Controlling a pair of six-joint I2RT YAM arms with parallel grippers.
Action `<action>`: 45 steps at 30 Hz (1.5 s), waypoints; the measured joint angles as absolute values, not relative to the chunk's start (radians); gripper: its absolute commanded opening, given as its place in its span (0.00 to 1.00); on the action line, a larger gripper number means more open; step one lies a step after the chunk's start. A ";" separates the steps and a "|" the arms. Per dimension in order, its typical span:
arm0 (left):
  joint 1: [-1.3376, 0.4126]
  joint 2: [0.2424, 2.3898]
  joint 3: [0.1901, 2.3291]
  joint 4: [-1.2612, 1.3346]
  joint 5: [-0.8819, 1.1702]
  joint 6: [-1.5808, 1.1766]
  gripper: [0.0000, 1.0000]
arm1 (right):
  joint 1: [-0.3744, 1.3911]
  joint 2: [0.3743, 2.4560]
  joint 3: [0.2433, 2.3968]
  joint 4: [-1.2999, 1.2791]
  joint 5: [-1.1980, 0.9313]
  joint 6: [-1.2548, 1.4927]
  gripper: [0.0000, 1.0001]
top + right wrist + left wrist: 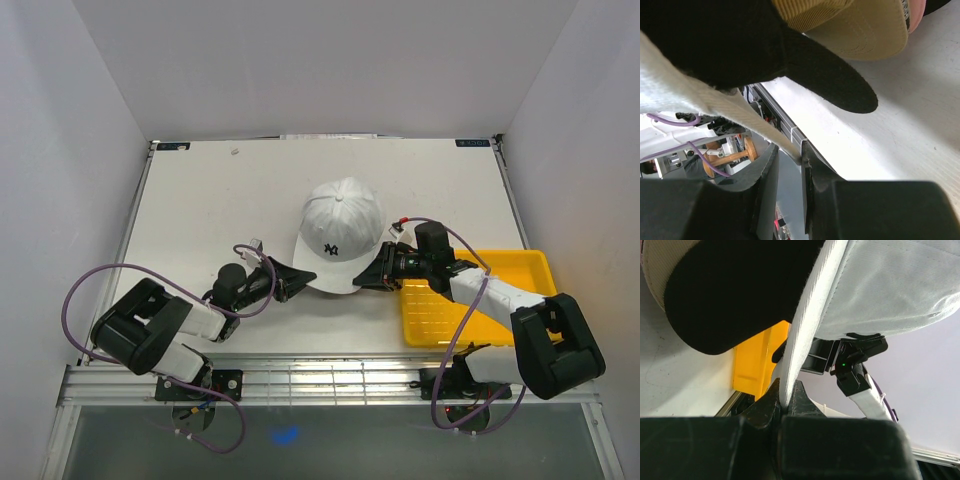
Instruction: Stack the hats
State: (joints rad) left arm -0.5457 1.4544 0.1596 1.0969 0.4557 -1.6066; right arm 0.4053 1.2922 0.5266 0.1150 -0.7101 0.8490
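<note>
A white cap [340,232] with a dark front logo lies mid-table and hides the other caps from above. My left gripper [303,283] is shut on the left side of its brim; the left wrist view shows the jaws [786,397] pinching the white brim [810,325] over the black cap's brim [725,295]. My right gripper [371,275] is at the brim's right side. Its jaws [789,155] stand apart, with the white brim's edge [740,117] between them, touching one finger. Below lie the black brim [830,85], the tan cap [865,30] and a pink sliver [918,9].
A yellow tray [520,272] sits at the right, under my right arm, and shows in the left wrist view [757,360]. White walls enclose the table on three sides. The table's near edge has a metal rail [330,375].
</note>
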 measured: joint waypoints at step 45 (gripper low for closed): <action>-0.545 1.298 0.177 0.605 0.469 -1.510 0.53 | 0.343 1.244 0.551 -0.131 -0.377 0.770 0.40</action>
